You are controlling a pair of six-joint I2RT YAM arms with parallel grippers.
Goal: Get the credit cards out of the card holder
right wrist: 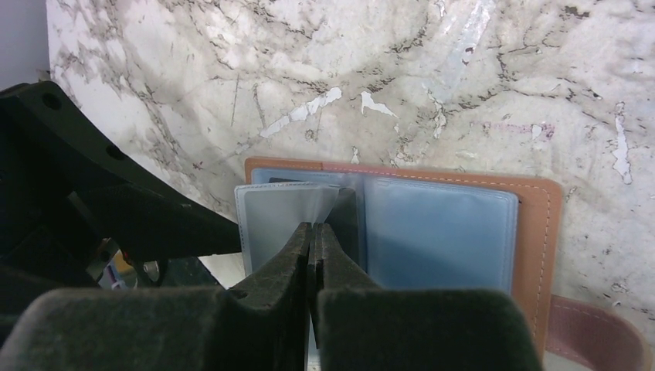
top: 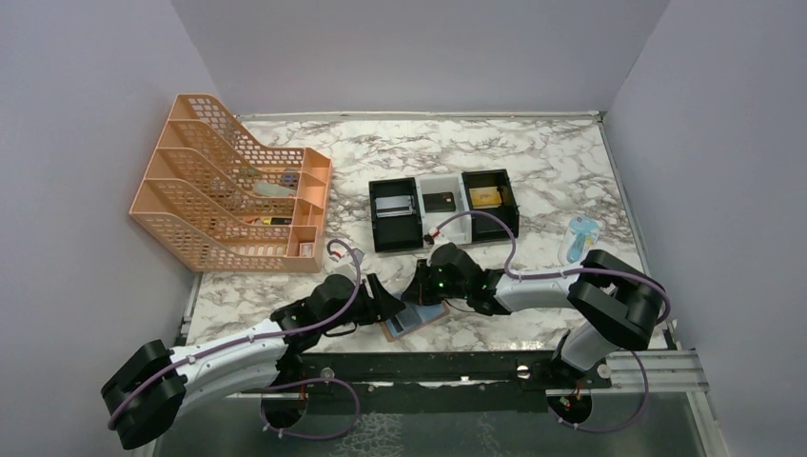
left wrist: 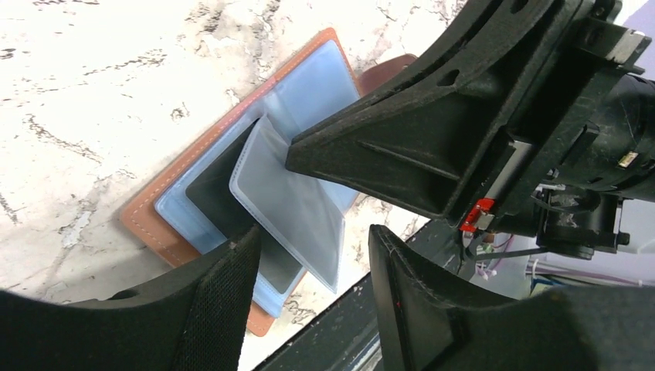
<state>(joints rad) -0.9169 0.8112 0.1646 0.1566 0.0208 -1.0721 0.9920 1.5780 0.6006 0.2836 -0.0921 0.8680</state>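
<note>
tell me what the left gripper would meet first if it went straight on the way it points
Most likely the lifted clear sleeve of the open card holder, just ahead of the left gripper, whose jaws stand apart; a black card lies beside it. Depth is unclear.

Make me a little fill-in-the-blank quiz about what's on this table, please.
1. The brown card holder lies ___ on the marble table, its blue lining showing.
2. The right gripper is ___, with no gap between its fingers.
3. The mesh file rack is coloured ___.
4. The black-and-white tray has ___ compartments.
Missing words: open; shut; orange; three.
</note>
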